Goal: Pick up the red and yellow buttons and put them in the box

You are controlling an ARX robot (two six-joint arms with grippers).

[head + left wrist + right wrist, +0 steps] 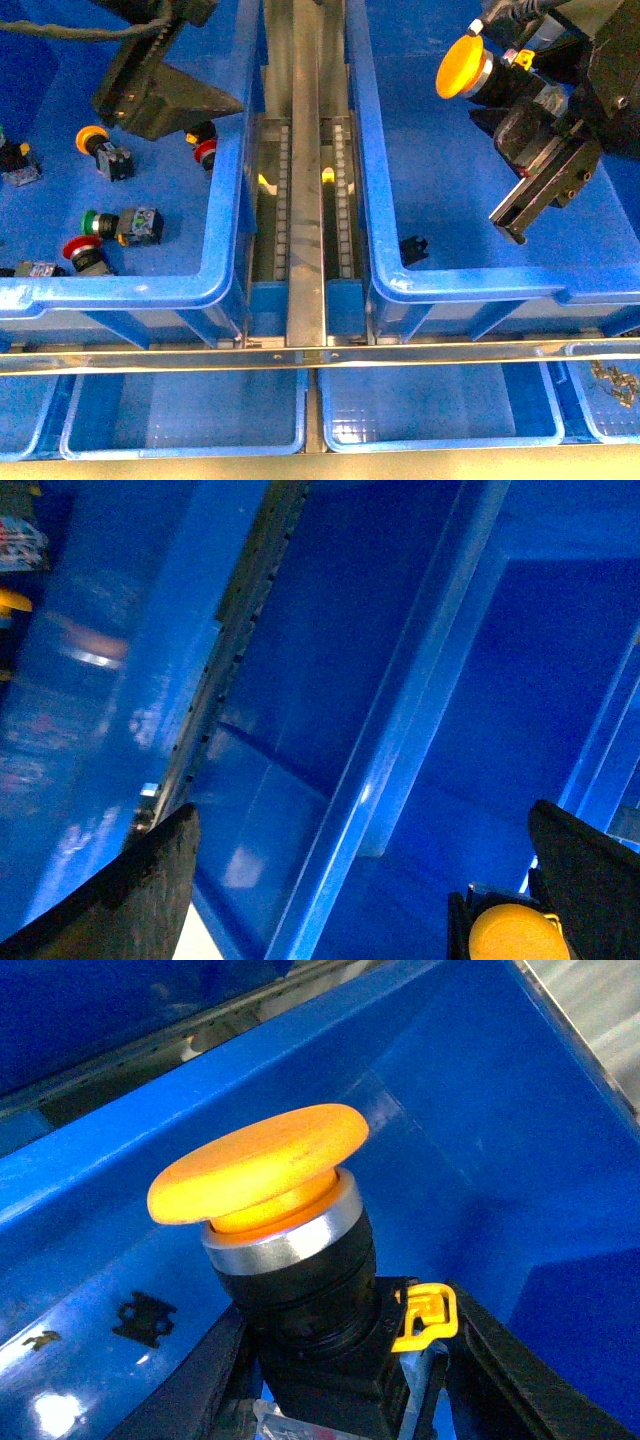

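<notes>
Yellow button (462,67) sits clamped in the right gripper (520,90), held above the box (480,275) on the right, cap facing left, black barrel & yellow clip (425,1315) between the fingers (500,1360); right arm reaches in from upper right, angled down. Left gripper (165,95) hangs over the left bin (120,290) near its inner wall, fingers apart, nothing between them. In that bin lie a red button (80,252), another red one (205,152), a yellow one (100,145) & a green one (125,224). No readable writing on any part.
</notes>
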